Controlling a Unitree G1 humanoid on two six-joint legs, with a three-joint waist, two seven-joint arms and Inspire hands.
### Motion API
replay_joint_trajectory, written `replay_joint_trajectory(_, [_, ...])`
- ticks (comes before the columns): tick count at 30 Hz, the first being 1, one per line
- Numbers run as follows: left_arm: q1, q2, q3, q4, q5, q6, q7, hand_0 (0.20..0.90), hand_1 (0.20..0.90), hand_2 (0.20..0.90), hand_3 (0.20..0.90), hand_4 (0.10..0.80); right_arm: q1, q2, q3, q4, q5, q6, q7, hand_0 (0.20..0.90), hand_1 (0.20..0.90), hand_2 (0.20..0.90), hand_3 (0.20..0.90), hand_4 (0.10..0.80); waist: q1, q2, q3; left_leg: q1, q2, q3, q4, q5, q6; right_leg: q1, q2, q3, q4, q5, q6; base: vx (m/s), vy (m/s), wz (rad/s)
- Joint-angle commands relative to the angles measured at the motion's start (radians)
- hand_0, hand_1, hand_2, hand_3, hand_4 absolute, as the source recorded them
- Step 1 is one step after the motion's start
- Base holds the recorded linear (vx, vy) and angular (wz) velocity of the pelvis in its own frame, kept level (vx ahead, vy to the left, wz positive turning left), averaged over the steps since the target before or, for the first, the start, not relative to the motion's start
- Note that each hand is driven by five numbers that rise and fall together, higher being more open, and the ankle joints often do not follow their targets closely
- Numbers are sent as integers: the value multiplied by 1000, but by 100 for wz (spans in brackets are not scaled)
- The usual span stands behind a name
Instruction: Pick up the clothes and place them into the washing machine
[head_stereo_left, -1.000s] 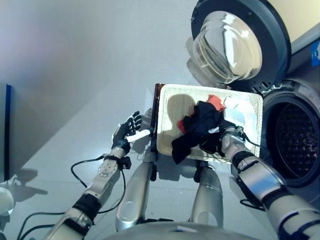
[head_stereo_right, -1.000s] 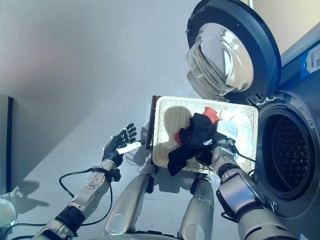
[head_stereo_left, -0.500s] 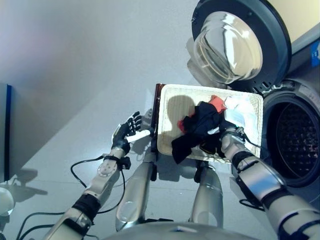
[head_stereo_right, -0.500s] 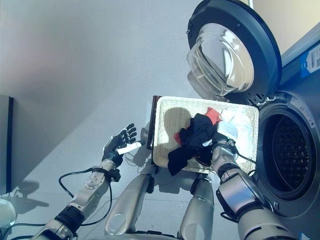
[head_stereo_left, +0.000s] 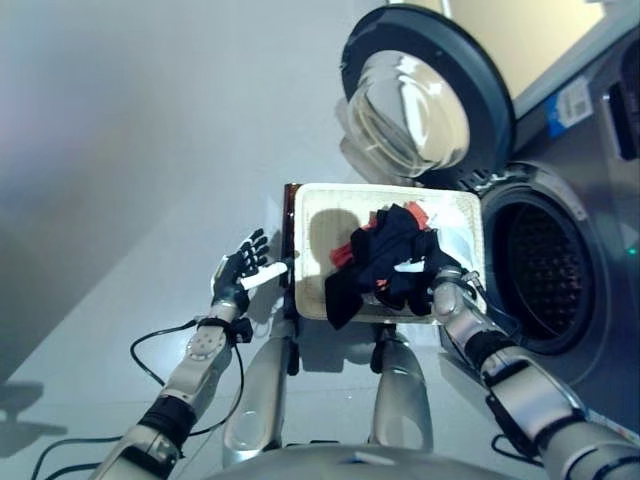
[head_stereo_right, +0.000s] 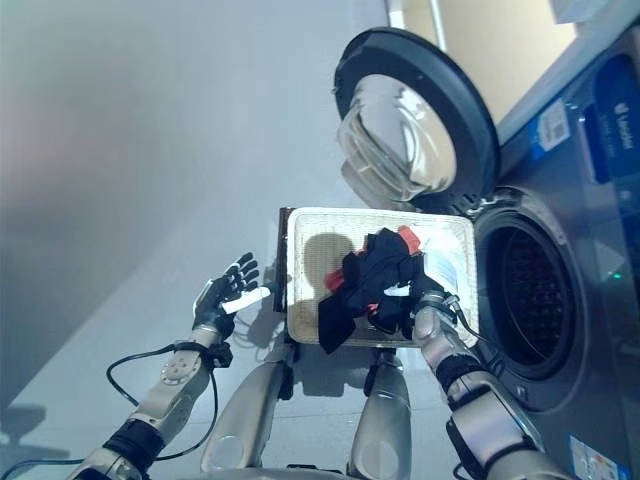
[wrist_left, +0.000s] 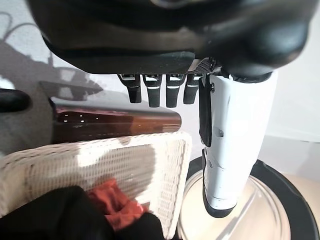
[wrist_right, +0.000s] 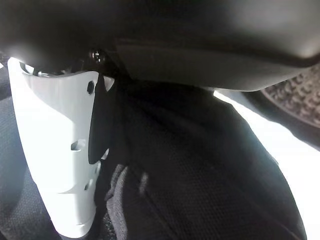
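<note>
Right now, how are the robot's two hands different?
The left hand is open with straight fingers and holds nothing; the right hand is pressed into the black garment, its fingers hidden in the cloth. The left hand hangs beside the white basket, outside it; the right hand is over the basket, among the clothes. Both are dark hands with a white thumb cover.

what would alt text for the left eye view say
The right robot hand is sunk in a heap of black clothes in a white basket, with a red piece showing at the far side. To the right a washer stands with its round door swung open. The left robot hand hangs open left of the basket.
</note>
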Motion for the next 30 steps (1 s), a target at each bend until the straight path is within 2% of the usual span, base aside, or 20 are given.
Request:
replay_joint_trajectory(1, [14,27,52,-52,24,-76,9,900,900,900,900,800,6,-91,-44,-105,27,-76,-19,200,200,200,200,300,-2,-39,-44,26,69,-49,38,-88,-88,95,-67,27,-82,51,36,37,-48,-17])
replay_joint_trajectory(11, [46,20,100,-37,37,-70,-10,900,900,900,900,800,145,-124,-137,-312,24,-124,24,200,200,200,200,300,-5,-75,-96,98,101,-56,-22,-65,-98,168,-48,11,-129,55,38,44,-42,-1])
replay_joint_trajectory(18, [48,14,102,-25,46,-68,-19,900,900,900,900,800,193,-129,-161,-359,8,-134,39,200,200,200,200,300,-3,-82,-110,135,112,-62,-27,-72,-101,198,-38,10,-119,34,34,23,-11,0])
replay_joint_trajectory(22, [44,13,107,-11,52,-67,-17,900,900,900,900,800,212,-107,-187,-373,97,-172,61,200,200,200,200,300,-6,-85,-122,157,119,-58,-44,-68,-102,212,-33,8,-124,31,35,13,-6,-3])
replay_joint_trajectory(25, [52,11,121,-9,54,-66,-20,900,900,900,900,800,266,-101,-225,-458,168,-209,99,200,200,200,200,300,-11,-88,-132,175,124,-51,-56,-66,-103,220,-30,10,-127,29,36,6,0,-1])
replay_joint_trajectory(30, [69,13,135,11,66,-63,-46,900,900,900,900,800,378,-162,-272,-630,191,-255,185,200,200,200,200,300,-21,-98,-155,218,129,-39,-69,-70,-107,250,-24,14,-133,25,39,31,-4,-3])
